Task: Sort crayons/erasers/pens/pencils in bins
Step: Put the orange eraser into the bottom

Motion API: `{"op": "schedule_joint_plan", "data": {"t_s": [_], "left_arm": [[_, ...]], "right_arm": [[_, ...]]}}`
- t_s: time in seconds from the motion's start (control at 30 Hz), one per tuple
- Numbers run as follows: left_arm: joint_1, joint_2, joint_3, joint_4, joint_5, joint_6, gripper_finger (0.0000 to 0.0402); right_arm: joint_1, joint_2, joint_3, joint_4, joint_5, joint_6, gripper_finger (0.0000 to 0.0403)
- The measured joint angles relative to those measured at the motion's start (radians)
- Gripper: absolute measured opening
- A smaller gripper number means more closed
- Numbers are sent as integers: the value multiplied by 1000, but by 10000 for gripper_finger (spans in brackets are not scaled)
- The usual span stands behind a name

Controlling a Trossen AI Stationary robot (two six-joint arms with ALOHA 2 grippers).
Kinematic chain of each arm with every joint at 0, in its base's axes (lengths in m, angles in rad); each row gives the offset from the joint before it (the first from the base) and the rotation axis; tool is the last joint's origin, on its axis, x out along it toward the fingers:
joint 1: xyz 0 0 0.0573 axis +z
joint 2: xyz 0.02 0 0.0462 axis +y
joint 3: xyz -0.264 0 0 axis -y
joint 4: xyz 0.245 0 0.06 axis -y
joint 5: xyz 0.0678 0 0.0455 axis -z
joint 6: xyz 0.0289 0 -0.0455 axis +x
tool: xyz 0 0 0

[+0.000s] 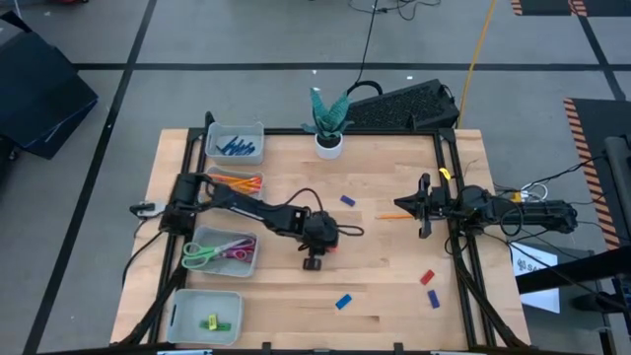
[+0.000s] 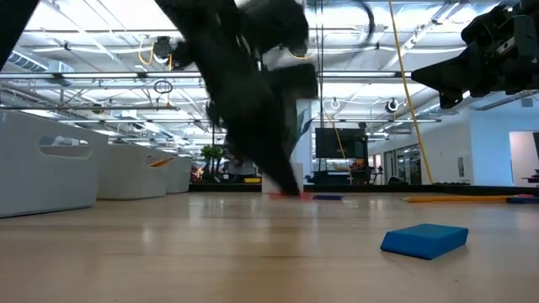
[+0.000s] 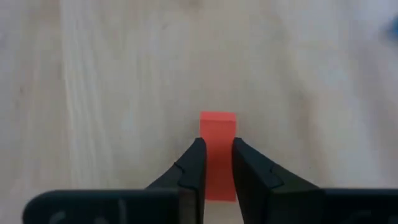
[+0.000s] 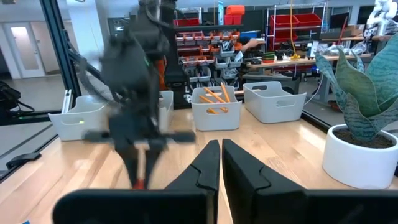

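From the high view, the left claw is down near the middle of the pale wooden table, at the end of an arm stretched out from the left side; the four pale grey-blue plastic bins stand in a column along the left edge, the nearest to the front holding a small yellow-green eraser, so the catch has to travel back toward the arm's own side. The right claw waits at the right side, just beside a long orange pencil; two small flat blue erasers and a red one lie loose toward the front and right, well apart from it. From the low view, the left arm holds a small flat red eraser just above the table, with one blue eraser nearer the camera. From the left wrist view, the red eraser sits squarely between the two dark fingers, its long axis running along them and its far end poking out past the tips; the fingers press both long sides, pinching it. The next move is probably carrying it left toward the bins. From the right wrist view, the right claw's fingers are pressed together on nothing.
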Motion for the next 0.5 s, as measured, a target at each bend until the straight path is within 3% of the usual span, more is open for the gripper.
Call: {"op": "schedule_joint_plan", "data": {"t_s": [0.23,0.5], "left_arm": [[-68,-232,7,-172,-3,-104,64],[-251,-463,9,-465,-20,-355,65]], "right_arm": [[0,0,0,0,0,0,13],[0,0,0,-2,0,0,13]]}}
